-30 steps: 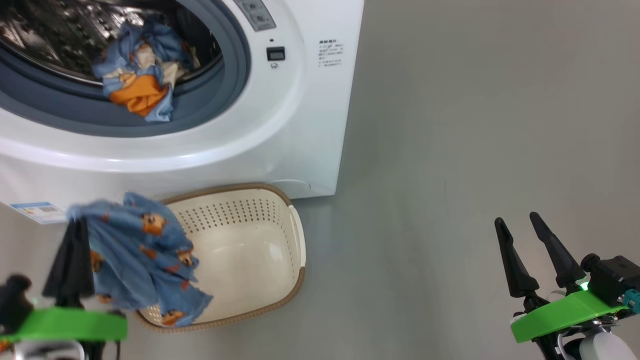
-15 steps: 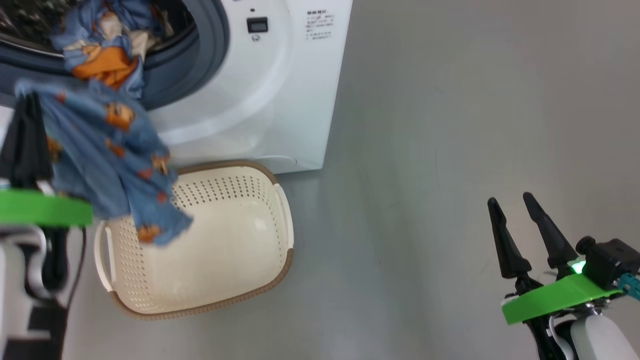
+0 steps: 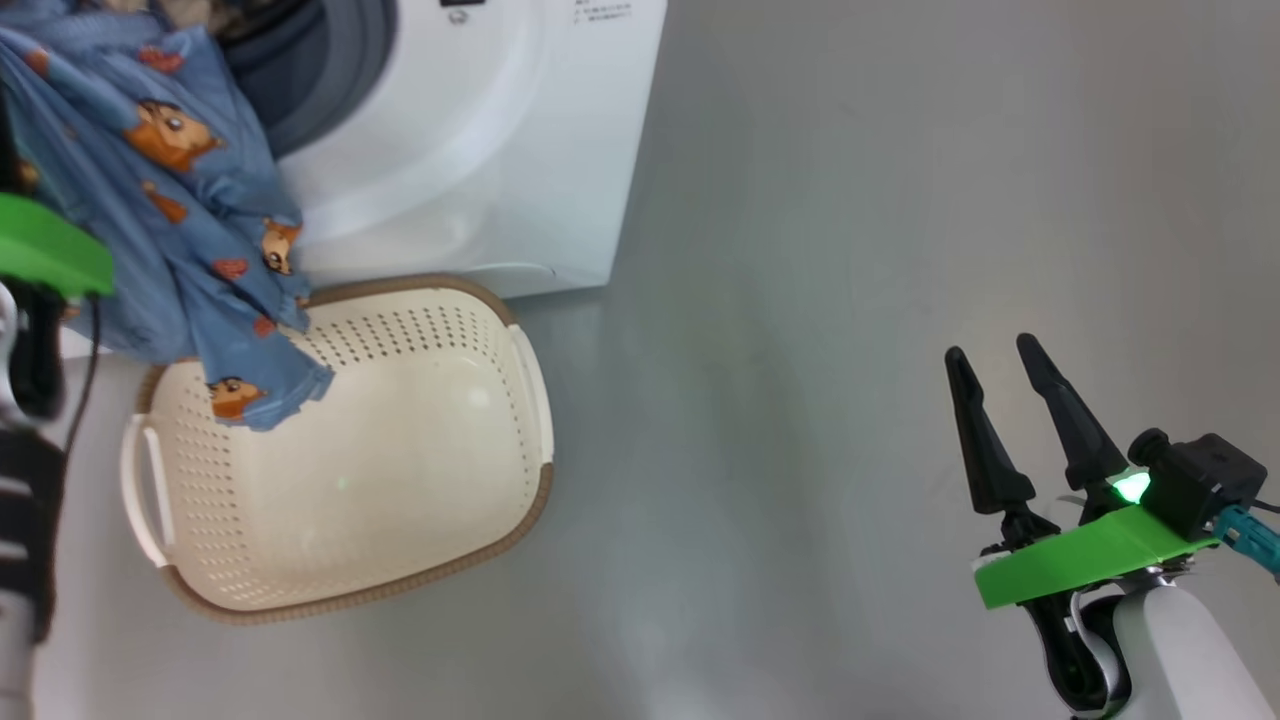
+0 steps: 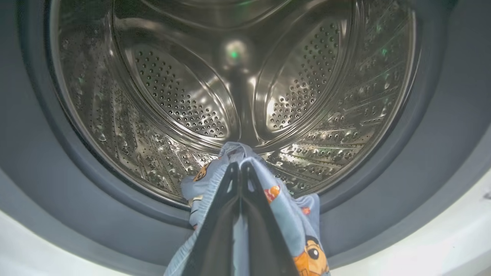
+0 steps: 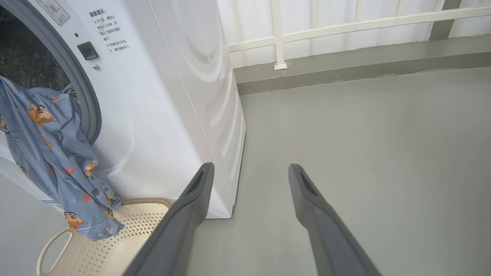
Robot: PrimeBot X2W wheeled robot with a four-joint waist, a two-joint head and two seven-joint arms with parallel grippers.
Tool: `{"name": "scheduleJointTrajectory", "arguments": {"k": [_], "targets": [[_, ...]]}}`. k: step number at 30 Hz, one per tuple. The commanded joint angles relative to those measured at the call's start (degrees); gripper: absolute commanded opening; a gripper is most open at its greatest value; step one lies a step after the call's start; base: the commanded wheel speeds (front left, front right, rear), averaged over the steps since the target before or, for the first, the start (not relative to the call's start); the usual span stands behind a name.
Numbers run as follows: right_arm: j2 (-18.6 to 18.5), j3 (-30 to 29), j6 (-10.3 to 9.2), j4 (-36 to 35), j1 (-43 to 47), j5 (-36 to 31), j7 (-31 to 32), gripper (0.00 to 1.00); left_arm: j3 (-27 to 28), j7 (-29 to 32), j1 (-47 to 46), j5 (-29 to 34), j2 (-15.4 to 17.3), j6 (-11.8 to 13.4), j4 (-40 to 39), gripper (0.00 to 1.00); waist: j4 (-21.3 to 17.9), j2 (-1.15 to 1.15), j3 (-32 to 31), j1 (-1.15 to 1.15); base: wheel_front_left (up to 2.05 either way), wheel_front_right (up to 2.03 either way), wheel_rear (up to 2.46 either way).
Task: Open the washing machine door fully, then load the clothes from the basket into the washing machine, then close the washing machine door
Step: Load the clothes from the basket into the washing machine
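The left gripper (image 4: 239, 167) pinches the blue garment (image 4: 291, 218) — dangling before the drum (image 4: 172, 96).

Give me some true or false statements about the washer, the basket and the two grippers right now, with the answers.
1. The left gripper is shut on a blue printed garment. True.
2. The right gripper holds a cloth. False: it is open and empty, above the floor.
3. The basket is piled with clothes. False: its visible inside is bare; the garment's hem hangs over one corner.
4. The left gripper points into the steel drum of the washing machine. True.
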Motion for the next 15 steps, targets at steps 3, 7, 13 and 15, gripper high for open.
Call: {"name": "scheduleJointTrajectory", "arguments": {"k": [3,7,13,15], "targets": [[0.20,1.55,0.09,-1.59,-0.98,-0.69,-0.27,1.00,-0.93,-0.02,-5.77,-1.01,3.73,-0.14,4.56,0.00,-1.58,0.00,2.48,0.00,0.00,0.00,0.00],[0.66,2.25,0.09,-1.73,-1.76,-0.73,-0.27,1.00,-3.93,0.33,-10.12,-1.95,4.55,-0.14,10.47,0.00,-2.66,0.00,3.94,0.00,0.00,0.00,0.00],[1.30,3.34,0.09,-1.94,-3.06,-0.63,-0.27,1.00,-8.58,2.05,-15.73,-3.58,5.72,-0.14,16.95,0.00,-4.30,0.00,6.03,0.00,0.00,0.00,0.00],[1.55,3.77,0.09,-2.01,-3.41,-0.62,-0.27,1.00,-9.65,2.69,-17.63,-4.23,6.30,-0.14,18.83,0.00,-4.92,0.00,6.76,0.00,0.00,0.00,0.00]]}}
